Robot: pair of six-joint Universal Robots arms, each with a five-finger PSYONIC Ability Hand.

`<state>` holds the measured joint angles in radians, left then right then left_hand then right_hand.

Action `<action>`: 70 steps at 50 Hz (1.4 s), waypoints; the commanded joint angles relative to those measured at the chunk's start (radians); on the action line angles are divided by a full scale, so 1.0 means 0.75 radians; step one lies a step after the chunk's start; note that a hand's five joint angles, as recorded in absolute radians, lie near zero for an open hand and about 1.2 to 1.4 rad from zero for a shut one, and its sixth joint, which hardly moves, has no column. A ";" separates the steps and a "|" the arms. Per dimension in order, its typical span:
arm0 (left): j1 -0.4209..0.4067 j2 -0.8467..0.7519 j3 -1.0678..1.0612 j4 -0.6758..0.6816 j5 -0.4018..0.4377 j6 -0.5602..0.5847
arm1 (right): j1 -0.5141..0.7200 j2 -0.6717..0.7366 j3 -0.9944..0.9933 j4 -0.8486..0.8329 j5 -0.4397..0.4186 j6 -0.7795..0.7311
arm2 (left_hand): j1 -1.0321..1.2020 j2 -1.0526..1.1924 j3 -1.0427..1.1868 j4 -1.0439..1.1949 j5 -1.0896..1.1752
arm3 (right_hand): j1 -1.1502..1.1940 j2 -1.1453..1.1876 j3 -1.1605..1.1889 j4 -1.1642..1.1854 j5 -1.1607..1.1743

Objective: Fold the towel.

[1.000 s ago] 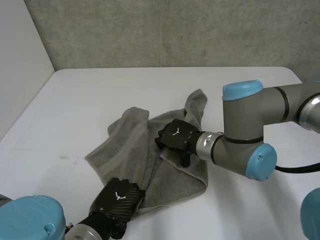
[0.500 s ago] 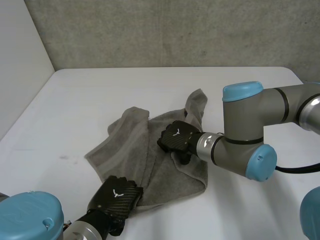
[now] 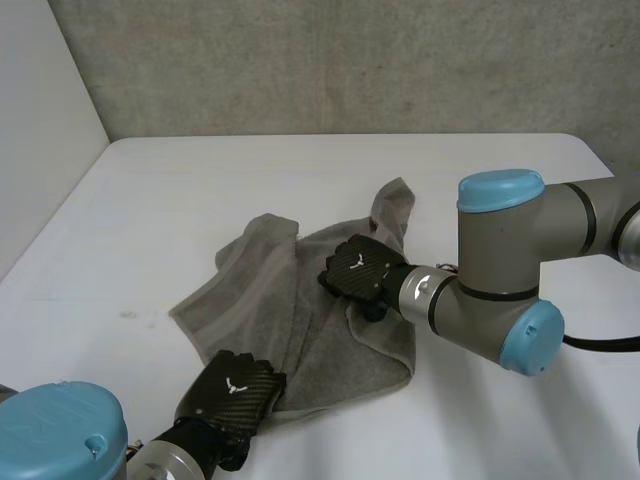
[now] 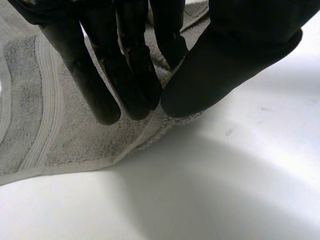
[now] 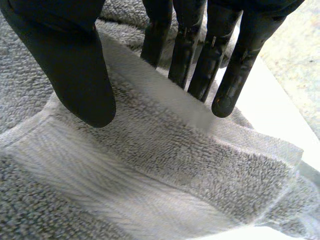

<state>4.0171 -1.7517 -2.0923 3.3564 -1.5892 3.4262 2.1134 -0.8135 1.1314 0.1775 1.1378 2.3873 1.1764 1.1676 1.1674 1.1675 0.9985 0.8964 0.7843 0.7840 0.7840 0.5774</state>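
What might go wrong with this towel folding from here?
The towel lies crumpled in overlapping layers, so a pull may drag the heap rather than spread it. The right hand is open astride a raised ridge mid-towel, not a corner; gripping there could fold it crookedly. The left hand sits at the very near hem, where a hold might slip.

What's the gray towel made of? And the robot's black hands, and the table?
The towel looks like soft looped cotton terry, fuzzy and matte, with a flat woven band near its edge. The left hand and right hand look like black plastic or rubber, smooth with a dull shine; I can't tell which. The table has a smooth, white, hard top, maybe laminate.
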 commanded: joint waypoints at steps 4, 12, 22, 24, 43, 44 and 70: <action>0.001 0.000 0.000 0.002 0.000 -0.001 | -0.008 0.003 0.052 -0.091 -0.010 -0.005 | 0.184 0.196 0.196 0.196 0.189 | 0.018 0.168 0.168 0.168 0.211; 0.003 0.000 0.000 0.002 0.000 -0.001 | -0.026 0.015 0.060 -0.112 -0.018 -0.005 | 0.180 0.192 0.192 0.192 0.185 | 0.167 0.316 0.316 0.317 0.359; 0.009 -0.002 0.000 0.002 0.000 -0.003 | -0.030 0.031 0.062 -0.122 -0.018 -0.013 | 0.168 0.180 0.180 0.180 0.173 | 0.100 0.250 0.250 0.250 0.293; 0.009 -0.002 0.000 0.002 0.000 -0.003 | -0.030 0.027 0.062 -0.122 -0.020 -0.011 | 0.164 0.176 0.177 0.176 0.169 | 0.092 0.242 0.242 0.242 0.285; 0.011 -0.002 0.014 0.002 0.000 -0.003 | -0.096 -0.059 0.079 -0.132 -0.022 0.059 | 0.145 0.157 0.157 0.157 0.149 | 0.666 0.816 0.816 0.816 0.859; 0.017 -0.002 0.018 0.004 0.000 -0.003 | -0.112 -0.101 0.091 -0.132 -0.024 0.095 | 0.145 0.157 0.157 0.157 0.149 | 0.666 0.816 0.816 0.816 0.859; 0.205 0.462 0.566 -0.061 -0.025 0.001 | -0.460 -0.981 0.148 -0.020 0.017 0.535 | 0.293 0.305 0.305 0.305 0.298 | 0.666 0.816 0.816 0.816 0.859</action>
<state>4.1722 -1.5159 -1.8211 3.3592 -1.6090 3.4247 1.7847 -1.4349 1.3128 0.1011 1.1405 2.7476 1.1826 1.2132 1.2127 1.2129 1.0263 1.3654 1.1817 1.1834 1.1909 0.9848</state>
